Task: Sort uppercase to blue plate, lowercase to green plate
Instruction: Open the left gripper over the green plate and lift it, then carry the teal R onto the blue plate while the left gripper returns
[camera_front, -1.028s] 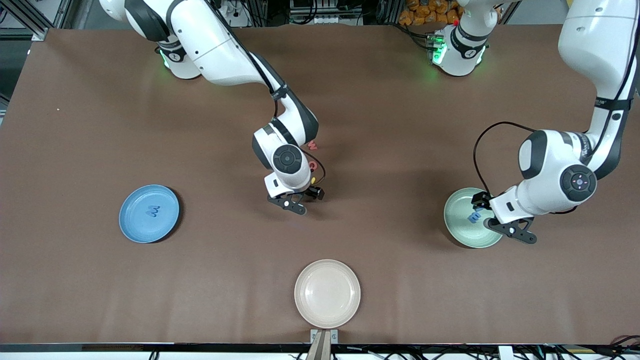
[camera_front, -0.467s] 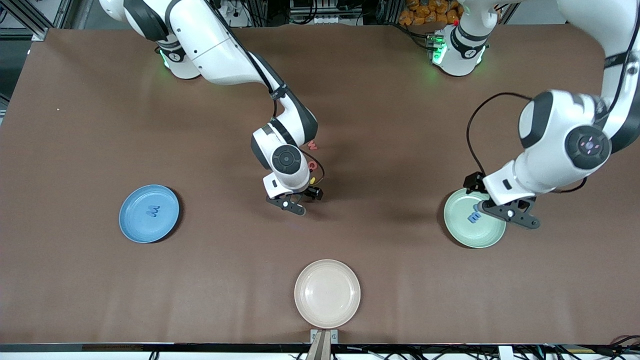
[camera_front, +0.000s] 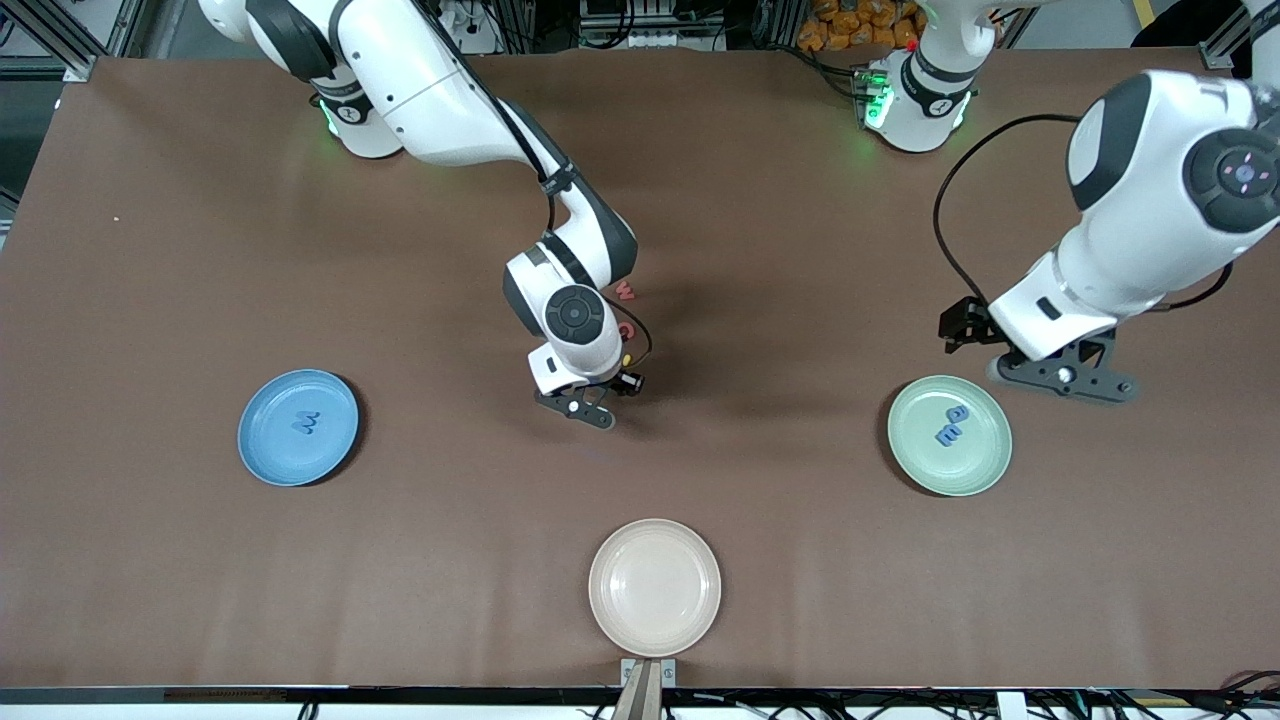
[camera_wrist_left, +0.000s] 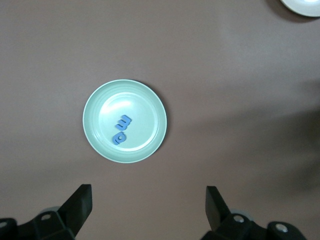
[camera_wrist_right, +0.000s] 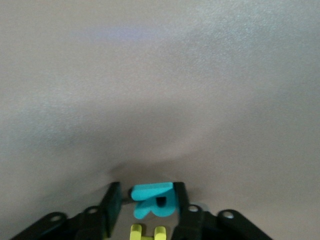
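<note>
My right gripper (camera_front: 598, 403) (camera_wrist_right: 145, 192) is down at the table's middle, shut on the teal R (camera_wrist_right: 155, 202). One pad touches it and a sliver shows at the other. A yellow letter (camera_wrist_right: 147, 232) (camera_front: 627, 358) lies just by it, its case unclear. The red Q (camera_front: 626, 328) and red w (camera_front: 625, 291) lie beside the wrist, farther from the front camera. The blue plate (camera_front: 260, 400) holds the blue M (camera_front: 306, 423). On the green plate (camera_front: 985, 460) (camera_wrist_left: 100, 100) lie the blue m (camera_front: 948, 433) (camera_wrist_left: 123, 121) and a round blue letter (camera_front: 959, 412) (camera_wrist_left: 119, 137). My left gripper (camera_front: 1065, 375) (camera_wrist_left: 147, 192) hangs open and empty over the table beside the green plate.
A cream-white plate (camera_front: 654, 587) (camera_wrist_left: 302, 5) sits near the table's front edge, in the middle. The brown tabletop (camera_front: 450, 520) stretches bare between the three plates. Both arm bases stand along the table's edge farthest from the front camera.
My left gripper has lifted off the green plate and drawn back toward its base, and the round blue letter now shows on the plate. The right gripper has barely shifted over the letters.
</note>
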